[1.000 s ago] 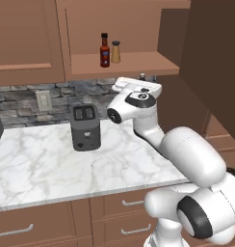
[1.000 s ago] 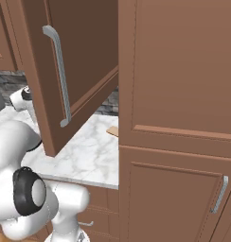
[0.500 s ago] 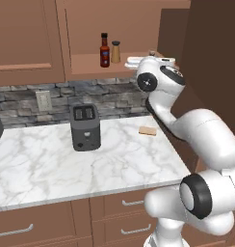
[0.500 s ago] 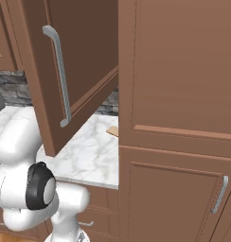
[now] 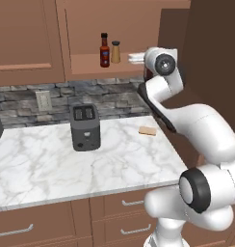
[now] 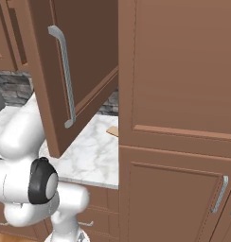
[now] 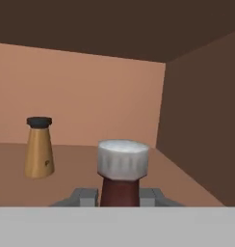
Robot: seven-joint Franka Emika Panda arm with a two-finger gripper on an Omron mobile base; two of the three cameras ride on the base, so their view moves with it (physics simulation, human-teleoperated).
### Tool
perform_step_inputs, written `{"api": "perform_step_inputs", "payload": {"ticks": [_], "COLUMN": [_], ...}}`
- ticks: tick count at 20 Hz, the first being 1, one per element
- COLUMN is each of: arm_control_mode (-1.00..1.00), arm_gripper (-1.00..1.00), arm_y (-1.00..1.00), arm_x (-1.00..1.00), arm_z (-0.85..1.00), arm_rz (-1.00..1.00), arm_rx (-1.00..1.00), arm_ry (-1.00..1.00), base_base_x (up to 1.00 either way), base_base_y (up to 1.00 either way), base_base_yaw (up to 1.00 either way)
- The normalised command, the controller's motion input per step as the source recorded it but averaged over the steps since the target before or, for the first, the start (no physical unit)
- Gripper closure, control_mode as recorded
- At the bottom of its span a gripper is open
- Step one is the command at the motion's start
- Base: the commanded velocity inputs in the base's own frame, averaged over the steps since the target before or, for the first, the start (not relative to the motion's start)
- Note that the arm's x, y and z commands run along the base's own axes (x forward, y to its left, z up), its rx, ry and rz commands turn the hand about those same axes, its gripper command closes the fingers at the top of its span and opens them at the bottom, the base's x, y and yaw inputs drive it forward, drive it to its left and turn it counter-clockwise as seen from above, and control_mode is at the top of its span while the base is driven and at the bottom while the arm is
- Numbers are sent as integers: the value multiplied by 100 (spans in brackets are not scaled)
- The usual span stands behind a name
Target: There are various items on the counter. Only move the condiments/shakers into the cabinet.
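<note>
Two condiments already sit on the cabinet shelf [image 5: 90, 71]; my end effector [image 7: 119, 197] is clamped on the pale-capped bottle [image 7: 121, 171], just above the shelf. I'd worry about letting go too high and tipping it, or bumping the tan shaker [image 7: 39, 148] nearby.

Grey stone backsplash [image 5: 114, 96] with a pale wall outlet [image 5: 42, 100] at left; tall brown pantry doors [image 6: 179, 118] at right.

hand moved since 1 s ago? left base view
Yes. The hand has shifted slightly at the cabinet shelf, right of the tan shaker, carrying the pale-capped bottle.
</note>
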Motion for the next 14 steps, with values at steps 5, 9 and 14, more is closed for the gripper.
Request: {"api": "perform_step_inputs", "payload": {"ticks": [5, 9, 14], "arm_control_mode": [-100, -100, -100], "arm_gripper": [100, 100, 100], "arm_y": [100, 15, -2], "arm_x": [11, 8, 43], "arm_z": [0, 0, 7], "arm_rz": [0, 0, 0], "arm_rx": [-19, -1, 2], "arm_ry": [0, 0, 1], "base_base_x": [0, 0, 0], "base_base_y": [0, 0, 0], "base_base_yaw": [0, 0, 0]}}
